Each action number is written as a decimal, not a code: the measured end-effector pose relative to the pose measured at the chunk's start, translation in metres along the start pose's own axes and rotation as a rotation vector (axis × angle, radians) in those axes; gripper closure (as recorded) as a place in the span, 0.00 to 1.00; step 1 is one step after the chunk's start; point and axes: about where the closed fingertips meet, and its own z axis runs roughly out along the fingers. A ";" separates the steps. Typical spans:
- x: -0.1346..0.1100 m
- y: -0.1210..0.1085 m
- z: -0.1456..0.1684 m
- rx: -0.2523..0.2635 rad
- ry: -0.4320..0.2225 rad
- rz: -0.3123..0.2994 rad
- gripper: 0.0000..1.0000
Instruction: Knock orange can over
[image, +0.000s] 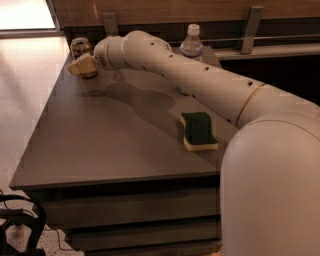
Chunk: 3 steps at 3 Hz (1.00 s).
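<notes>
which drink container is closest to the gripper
The orange can at the far left corner, right at the gripper; the clear water bottle stands well to the right.

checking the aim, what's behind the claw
The orange can stands upright at a far corner of the table, right behind the claw. Its top shows; the claw covers most of its body.

Dark grey table (100, 145) before wood-panelled wall (150, 10) — pale floor (25, 100) sunlit at left.
</notes>
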 end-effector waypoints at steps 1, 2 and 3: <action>0.012 -0.010 0.032 -0.007 -0.049 -0.006 0.00; 0.019 -0.016 0.050 -0.012 -0.076 -0.006 0.00; 0.019 -0.014 0.052 -0.015 -0.075 -0.006 0.19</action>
